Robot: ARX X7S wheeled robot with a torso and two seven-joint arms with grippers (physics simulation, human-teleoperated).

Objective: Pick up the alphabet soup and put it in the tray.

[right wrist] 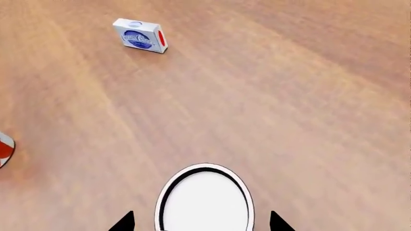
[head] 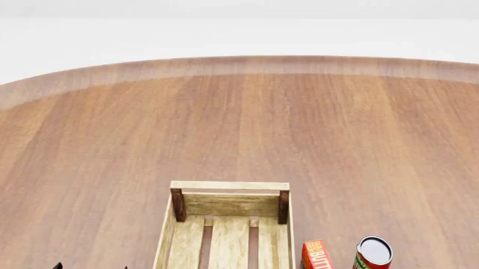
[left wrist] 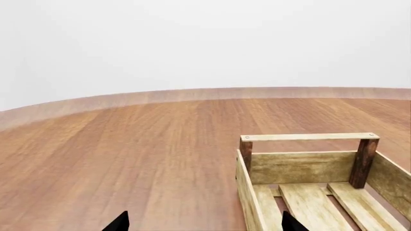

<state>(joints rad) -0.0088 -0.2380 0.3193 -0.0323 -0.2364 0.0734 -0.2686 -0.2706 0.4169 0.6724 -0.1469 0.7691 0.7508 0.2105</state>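
- Soup can (right wrist: pixel 205 198): seen only in the right wrist view, white flat top with dark rim, straight below the camera. Label hidden from this angle, so taking it for the alphabet soup is a judgement from the top and the task.
- Right end effector (right wrist: pixel 202 225): only two dark fingertips show, one each side of the can top, spread wider than the can. Fingers open, straddling it; contact not visible. Centred like this, it looks lined up to close on the can's sides.
- Whether the can stands on the counter (right wrist: pixel 289 96) or is off it, cannot tell.
- Tray (head: pixel 229 224): head view, near edge of the counter, slatted floor bare in the part that shows; near end cut off by the frame. Soup not in it.
- Left end effector (left wrist: pixel 204 222): two dark tips at the frame edge, set well apart, nothing between them. It sits off to the left of the tray, idle by the look of it, leaving the job to the right arm.
- Red-and-green can (head: pixel 373 253) and orange box (head: pixel 317 255) stand beside the tray on its right. Not the target.
- Blue-and-white box (right wrist: pixel 140 35) lies well apart from the soup; a red-and-white scrap (right wrist: pixel 4 148) at the frame edge, unidentifiable.
- Step in hand, judged: grasp; lift and carry to tray not yet done.
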